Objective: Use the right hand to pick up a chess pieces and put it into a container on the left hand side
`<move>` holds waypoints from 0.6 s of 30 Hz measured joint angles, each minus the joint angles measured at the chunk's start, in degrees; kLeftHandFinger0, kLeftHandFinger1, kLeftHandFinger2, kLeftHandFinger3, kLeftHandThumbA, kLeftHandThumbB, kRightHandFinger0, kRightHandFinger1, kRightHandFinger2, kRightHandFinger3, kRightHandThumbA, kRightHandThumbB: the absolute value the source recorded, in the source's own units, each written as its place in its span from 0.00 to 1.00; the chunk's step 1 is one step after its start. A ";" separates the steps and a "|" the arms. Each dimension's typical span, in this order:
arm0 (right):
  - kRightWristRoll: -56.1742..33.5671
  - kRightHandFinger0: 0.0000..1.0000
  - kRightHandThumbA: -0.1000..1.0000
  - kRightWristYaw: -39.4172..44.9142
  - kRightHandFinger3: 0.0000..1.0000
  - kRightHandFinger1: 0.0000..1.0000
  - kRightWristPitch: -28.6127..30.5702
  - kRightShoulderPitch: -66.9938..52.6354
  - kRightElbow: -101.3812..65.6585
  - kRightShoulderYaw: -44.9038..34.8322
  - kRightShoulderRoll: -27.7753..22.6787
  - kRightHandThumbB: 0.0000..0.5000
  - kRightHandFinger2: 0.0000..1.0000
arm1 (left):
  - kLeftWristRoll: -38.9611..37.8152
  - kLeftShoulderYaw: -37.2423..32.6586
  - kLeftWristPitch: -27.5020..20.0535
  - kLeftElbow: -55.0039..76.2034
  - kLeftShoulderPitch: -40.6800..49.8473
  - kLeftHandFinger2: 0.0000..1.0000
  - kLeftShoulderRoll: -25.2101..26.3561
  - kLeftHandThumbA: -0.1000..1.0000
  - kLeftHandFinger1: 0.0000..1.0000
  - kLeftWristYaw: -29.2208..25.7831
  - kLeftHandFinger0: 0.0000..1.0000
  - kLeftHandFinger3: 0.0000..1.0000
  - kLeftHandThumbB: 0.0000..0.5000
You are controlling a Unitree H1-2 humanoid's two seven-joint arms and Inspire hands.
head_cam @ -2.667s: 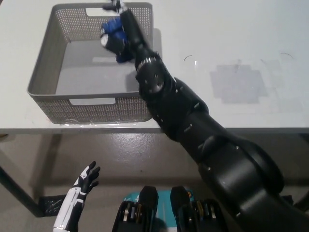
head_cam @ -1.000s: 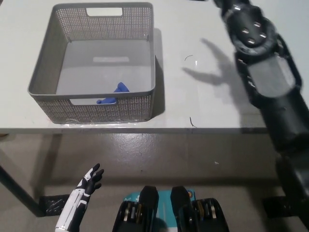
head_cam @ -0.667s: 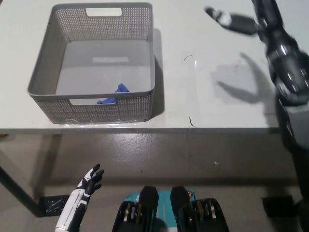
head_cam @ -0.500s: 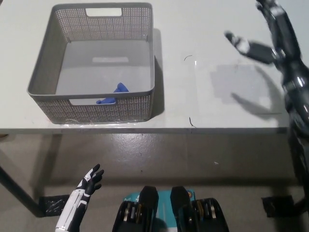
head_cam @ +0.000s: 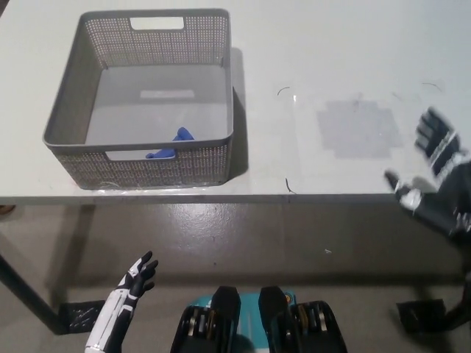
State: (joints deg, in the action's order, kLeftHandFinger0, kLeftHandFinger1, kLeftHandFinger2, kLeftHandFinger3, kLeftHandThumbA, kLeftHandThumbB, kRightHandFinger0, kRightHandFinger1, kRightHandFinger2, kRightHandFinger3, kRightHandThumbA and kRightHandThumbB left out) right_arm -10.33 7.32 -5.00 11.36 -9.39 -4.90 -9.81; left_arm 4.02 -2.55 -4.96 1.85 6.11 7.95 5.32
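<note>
Head view: right hand (head_cam: 434, 184) empty, fingers spread, at counter (head_cam: 331, 66) front edge. Blue chess piece (head_cam: 171, 145) lies far to its left, inside grey basket (head_cam: 66, 110) by near wall. I judge drop done. Left hand (head_cam: 136, 276) rests low, fingers apart. Next: no other piece visible.

The basket (head_cam: 140, 103) sits on the left part of the surface (head_cam: 331, 66), its near wall close to the front edge. Inside it, against that near wall and a little right of the middle, lies the chess piece (head_cam: 171, 145). To the right of the basket the surface carries nothing else up to the far right side. The right hand (head_cam: 436, 180) hangs at the right, over the surface's front edge, well apart from the basket. The left hand (head_cam: 126, 290) is low at the left, below the surface and over the floor (head_cam: 235, 235), nearer than the basket.
</note>
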 measured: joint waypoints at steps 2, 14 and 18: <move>-2.62 1.00 0.76 1.23 1.00 1.00 -0.21 -2.54 1.75 0.04 0.85 0.29 1.00 | -0.06 0.03 -0.03 -0.01 0.25 1.00 0.01 1.00 1.00 0.00 1.00 1.00 0.07; -10.60 1.00 0.74 5.82 1.00 1.00 -1.75 -9.96 7.89 0.94 3.73 0.30 1.00 | -0.50 0.28 -0.24 -0.35 0.09 1.00 -0.03 1.00 1.00 0.00 1.00 1.00 0.08; -11.24 1.00 0.72 6.31 1.00 1.00 -2.44 -11.36 8.68 1.37 3.79 0.30 1.00 | -0.85 0.32 -0.28 -0.42 1.07 1.00 -0.11 1.00 1.00 0.00 1.00 1.00 0.10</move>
State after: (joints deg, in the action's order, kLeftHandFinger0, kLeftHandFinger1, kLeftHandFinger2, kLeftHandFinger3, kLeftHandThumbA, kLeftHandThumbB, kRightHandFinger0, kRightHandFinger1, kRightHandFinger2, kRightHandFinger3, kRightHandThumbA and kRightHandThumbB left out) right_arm -21.57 13.64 -7.44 0.00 -0.71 -3.53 -6.02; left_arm 3.17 -2.24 -5.24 1.43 7.18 7.84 5.32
